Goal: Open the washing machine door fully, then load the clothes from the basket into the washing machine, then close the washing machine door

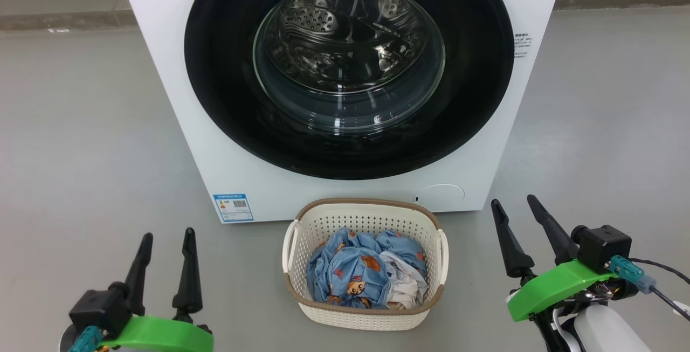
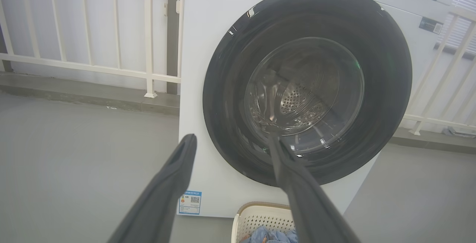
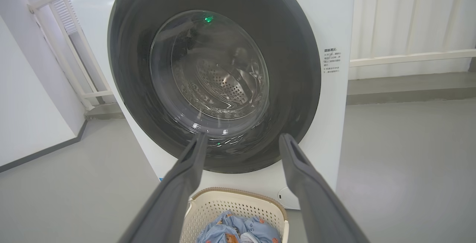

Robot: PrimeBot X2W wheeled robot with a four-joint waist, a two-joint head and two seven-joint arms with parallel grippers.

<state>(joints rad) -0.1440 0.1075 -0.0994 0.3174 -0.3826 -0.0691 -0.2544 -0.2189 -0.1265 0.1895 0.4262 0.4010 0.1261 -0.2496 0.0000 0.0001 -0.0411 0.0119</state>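
Left gripper (image 1: pixel 167 233), right gripper (image 1: pixel 512 199) — both spread wide, empty; washing machine door (image 1: pixel 350 142) shut — glossy rim could shed the grip.

Head view looking down on washing machine door (image 1: pixel 349 55) and basket (image 1: pixel 366 202), 2 wrist views lower, facing both

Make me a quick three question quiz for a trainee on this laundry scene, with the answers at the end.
1. True or false: the washing machine door is shut.
2. Where are the clothes? A in the drum, B in the basket, C on the floor.
3. Fill in: the left gripper and the right gripper both stand ___, holding nothing.
Key: 1 true; 2 B; 3 open.
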